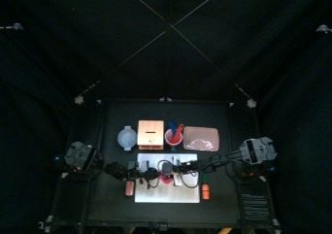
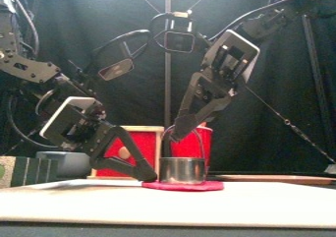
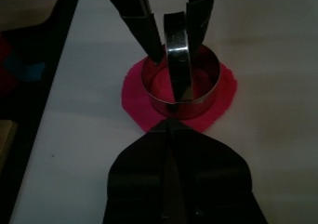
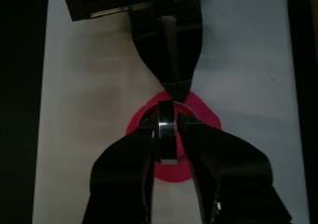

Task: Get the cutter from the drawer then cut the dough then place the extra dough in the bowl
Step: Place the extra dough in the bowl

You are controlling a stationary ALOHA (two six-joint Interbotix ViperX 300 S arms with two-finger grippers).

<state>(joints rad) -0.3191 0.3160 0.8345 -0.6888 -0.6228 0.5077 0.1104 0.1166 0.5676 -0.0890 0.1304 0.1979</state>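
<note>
A round metal cutter [image 2: 184,169] stands on a flat pink dough disc [image 2: 184,186] on the white cutting board [image 2: 79,194]. My right gripper [image 2: 186,143] comes down from above and is shut on the cutter's wire handle [image 4: 165,139]. In the left wrist view the cutter ring [image 3: 187,79] sits inside the dough [image 3: 143,102], and a pink rim shows all round it. My left gripper [image 3: 174,127] is shut, its tips low on the dough's edge just outside the cutter wall. I see nothing held between its jaws.
Behind the board stand the wooden box [image 1: 151,133], the blue-grey bowl [image 1: 126,137], the red cup [image 1: 174,133] and the pink tray [image 1: 204,138]. Both arms meet over the cutting board [image 1: 188,191].
</note>
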